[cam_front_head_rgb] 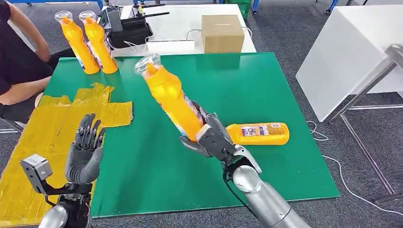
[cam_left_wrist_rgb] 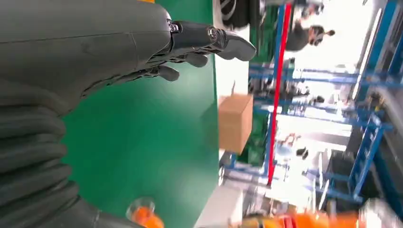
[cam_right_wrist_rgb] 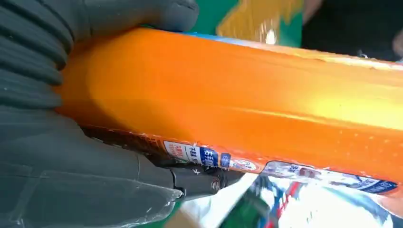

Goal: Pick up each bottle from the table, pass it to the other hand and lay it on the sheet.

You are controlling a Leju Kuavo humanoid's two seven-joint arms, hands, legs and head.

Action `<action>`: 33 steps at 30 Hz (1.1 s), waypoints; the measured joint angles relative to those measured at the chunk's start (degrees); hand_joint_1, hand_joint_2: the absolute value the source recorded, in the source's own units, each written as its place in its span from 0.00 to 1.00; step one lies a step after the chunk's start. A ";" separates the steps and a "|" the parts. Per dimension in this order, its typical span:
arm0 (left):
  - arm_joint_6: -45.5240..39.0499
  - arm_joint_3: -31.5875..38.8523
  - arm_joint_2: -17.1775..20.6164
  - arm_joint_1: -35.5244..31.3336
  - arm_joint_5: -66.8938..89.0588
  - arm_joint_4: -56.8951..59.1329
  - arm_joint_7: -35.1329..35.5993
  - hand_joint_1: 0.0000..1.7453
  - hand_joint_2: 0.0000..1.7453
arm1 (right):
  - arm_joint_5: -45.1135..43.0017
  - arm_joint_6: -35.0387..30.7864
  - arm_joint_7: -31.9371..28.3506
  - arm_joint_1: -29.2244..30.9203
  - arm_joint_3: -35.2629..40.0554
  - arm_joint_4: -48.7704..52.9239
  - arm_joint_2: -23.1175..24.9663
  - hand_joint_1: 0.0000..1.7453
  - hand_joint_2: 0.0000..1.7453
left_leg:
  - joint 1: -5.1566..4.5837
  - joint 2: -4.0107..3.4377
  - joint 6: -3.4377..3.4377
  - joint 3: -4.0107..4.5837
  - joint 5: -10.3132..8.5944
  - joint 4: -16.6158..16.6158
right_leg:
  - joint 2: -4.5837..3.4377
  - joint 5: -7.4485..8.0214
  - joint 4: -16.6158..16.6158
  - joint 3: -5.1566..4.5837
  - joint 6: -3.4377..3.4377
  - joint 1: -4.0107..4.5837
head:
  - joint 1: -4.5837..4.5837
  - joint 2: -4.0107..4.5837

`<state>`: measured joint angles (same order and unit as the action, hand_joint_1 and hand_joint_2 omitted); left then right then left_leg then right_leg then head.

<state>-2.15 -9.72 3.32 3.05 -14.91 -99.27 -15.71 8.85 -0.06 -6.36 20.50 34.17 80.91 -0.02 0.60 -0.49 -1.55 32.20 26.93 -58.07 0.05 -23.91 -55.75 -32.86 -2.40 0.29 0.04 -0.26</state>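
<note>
— What have you got in hand?

— My right hand (cam_front_head_rgb: 207, 137) grips a bottle (cam_front_head_rgb: 170, 95) low on its body, lifted off the table (cam_front_head_rgb: 266, 80) and leaning toward my left side, cap end up. My left hand (cam_front_head_rgb: 85, 149) is moving over the table's near-left edge, fingers spread, holding nothing, beside the sheet (cam_front_head_rgb: 57, 123).

— What worries you?

— The grip sits near the base, so most of the weight hangs above it. If I swing across quickly, I think the bottle could pivot in my fingers and slip.

— And the handover?

— The hands are well apart. If my left closes too near the cap, or my right lets go early, the bottle likely drops onto the table instead of the sheet.

— Anything else in the way?

— A second bottle (cam_front_head_rgb: 259, 134) lies just beside my right wrist; a careless move could roll it. Two more (cam_front_head_rgb: 90, 42) stand at the far-left corner, near a person (cam_front_head_rgb: 19, 61).
</note>
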 measured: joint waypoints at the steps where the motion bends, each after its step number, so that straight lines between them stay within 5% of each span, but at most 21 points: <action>1: 0.35 -0.81 0.00 -0.12 -0.02 0.00 0.22 0.00 1.00 | 0.15 1.11 0.79 0.75 1.14 -0.20 0.04 1.00 1.00 | 0.00 0.00 0.01 0.00 -0.01 0.00 | 0.00 0.00 -0.01 0.00 0.00 0.00 | -0.02 0.00; 16: 2.28 -4.75 0.00 -1.10 -1.23 0.00 1.11 0.00 1.00 | 0.65 5.66 4.00 5.88 9.62 -3.50 0.87 1.00 1.00 | 0.00 0.01 0.04 0.00 -0.05 0.00 | 0.02 0.00 -0.02 0.00 0.00 0.00 | -0.02 0.00; 33: 5.42 -5.91 0.35 0.36 -5.51 0.52 1.62 0.00 1.00 | 2.03 10.33 6.95 12.64 27.47 -10.12 4.48 1.00 1.00 | 0.01 -0.04 0.05 0.01 -0.05 0.00 | -0.01 -0.01 -0.05 -0.07 0.01 0.00 | 0.00 0.00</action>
<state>3.28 -15.63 3.67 3.41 -20.41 -98.75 -14.10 10.88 10.27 0.59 33.14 61.63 70.80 4.46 0.60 -0.53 -1.50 32.21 26.87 -58.07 0.05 -23.91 -55.80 -32.92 -2.39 0.29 0.04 -0.26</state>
